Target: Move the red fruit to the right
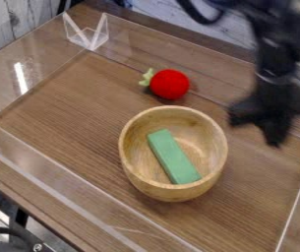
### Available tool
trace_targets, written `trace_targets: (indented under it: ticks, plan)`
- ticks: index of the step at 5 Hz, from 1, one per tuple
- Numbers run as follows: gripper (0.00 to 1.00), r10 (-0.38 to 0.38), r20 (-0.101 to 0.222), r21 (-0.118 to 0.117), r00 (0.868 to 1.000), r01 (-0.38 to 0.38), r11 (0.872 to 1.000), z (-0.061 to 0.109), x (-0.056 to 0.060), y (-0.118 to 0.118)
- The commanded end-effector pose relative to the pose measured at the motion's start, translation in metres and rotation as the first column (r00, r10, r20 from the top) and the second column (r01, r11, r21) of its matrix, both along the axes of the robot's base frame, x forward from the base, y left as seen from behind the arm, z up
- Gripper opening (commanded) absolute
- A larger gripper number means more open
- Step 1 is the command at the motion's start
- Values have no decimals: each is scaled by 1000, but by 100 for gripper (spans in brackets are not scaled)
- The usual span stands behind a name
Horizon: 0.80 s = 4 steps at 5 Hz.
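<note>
The red fruit (171, 84) lies alone on the wooden table behind the bowl, its green leafy stem pointing left. My gripper (271, 134) is far to its right, past the bowl's right rim and just above the table. It is blurred by motion and points mostly downward. Its fingers look pressed together with nothing between them, and it does not touch the fruit.
A round wooden bowl (135, 131) stands in the middle of the table with a flat green block (173, 157) lying inside. Clear acrylic walls (21, 74) fence the table on all sides. A clear angled bracket (84, 34) stands at the back left.
</note>
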<state>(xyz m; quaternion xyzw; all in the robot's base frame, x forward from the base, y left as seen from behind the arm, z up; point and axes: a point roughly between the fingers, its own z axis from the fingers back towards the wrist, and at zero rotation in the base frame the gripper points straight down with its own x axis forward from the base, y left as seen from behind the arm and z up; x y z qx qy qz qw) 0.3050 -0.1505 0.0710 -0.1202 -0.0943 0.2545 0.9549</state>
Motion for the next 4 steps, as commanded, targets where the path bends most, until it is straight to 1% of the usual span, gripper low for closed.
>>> trace_targets:
  ticks: [1,2,3,4]
  plan:
    - [0,40,73,-26,997,-38,999,25,-1,5]
    - [0,2,77,-12,997,-1,1000,33,-8,1]
    - [100,-23,75,1,997,23,1000,38,-15,-1]
    - [100,-27,71,12,997,27,1000,40,-16,-3]
